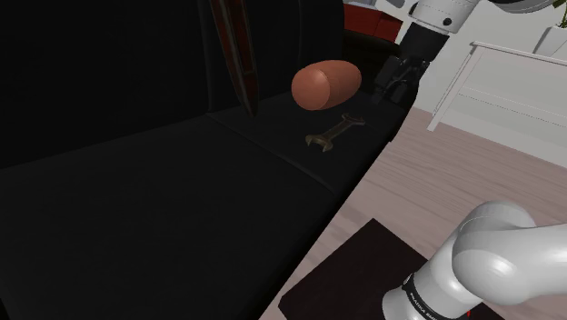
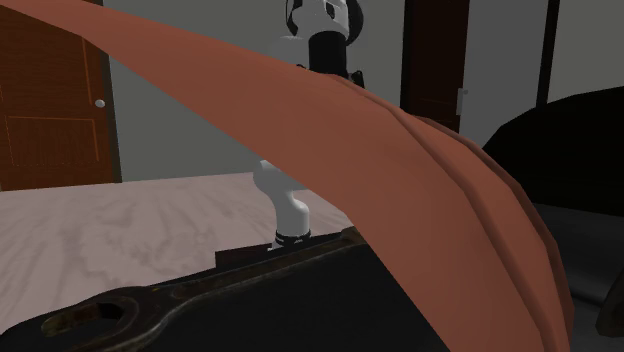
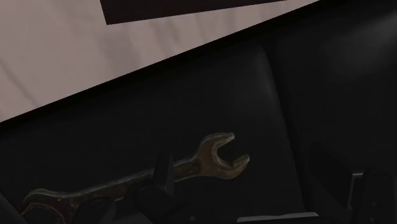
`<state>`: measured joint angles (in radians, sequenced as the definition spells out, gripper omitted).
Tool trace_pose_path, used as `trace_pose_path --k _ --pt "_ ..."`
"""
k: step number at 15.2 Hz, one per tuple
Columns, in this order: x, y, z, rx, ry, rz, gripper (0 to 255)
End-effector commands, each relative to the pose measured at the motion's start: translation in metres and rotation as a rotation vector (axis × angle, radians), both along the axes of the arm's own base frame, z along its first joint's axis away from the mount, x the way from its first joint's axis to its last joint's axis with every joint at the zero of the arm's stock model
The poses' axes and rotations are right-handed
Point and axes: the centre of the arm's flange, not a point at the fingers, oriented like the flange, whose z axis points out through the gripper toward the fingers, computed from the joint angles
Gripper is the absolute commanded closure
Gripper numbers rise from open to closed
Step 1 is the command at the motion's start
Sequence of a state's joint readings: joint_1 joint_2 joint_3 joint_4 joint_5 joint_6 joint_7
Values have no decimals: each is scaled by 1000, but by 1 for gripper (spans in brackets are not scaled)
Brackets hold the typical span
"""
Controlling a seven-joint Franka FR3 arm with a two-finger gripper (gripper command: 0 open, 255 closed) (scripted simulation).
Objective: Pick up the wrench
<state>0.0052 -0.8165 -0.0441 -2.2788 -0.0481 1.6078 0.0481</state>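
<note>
A rusty brown open-ended wrench [image 1: 334,133] lies flat on a black cushioned surface [image 1: 164,209]. In the shoulder view my black gripper [image 1: 392,84] hangs above it and to its right, beside a rounded brown cushion [image 1: 325,85]. The wrist view shows the wrench [image 3: 210,160] under the open gripper [image 3: 264,191]. One finger [image 3: 162,184] crosses in front of the shaft, the forked head lies between the fingers, and nothing is clasped. In the second exterior view the wrench [image 2: 150,300] lies at the lower left, partly hidden by the brown cushion [image 2: 420,190].
Pale wood floor [image 1: 427,182] borders the black surface on the shoulder view's right, with a dark mat [image 1: 354,273] under the stand. A white rail frame [image 1: 509,82] stands at the back right. Brown doors [image 2: 50,90] line the far wall.
</note>
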Motion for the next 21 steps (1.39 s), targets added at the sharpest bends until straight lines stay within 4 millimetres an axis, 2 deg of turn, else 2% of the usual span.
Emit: trace_pose_path --k 1,21 --pt "0 0 0 0 0 0 0" --pt "175 -193 -90 40 94 -74 0"
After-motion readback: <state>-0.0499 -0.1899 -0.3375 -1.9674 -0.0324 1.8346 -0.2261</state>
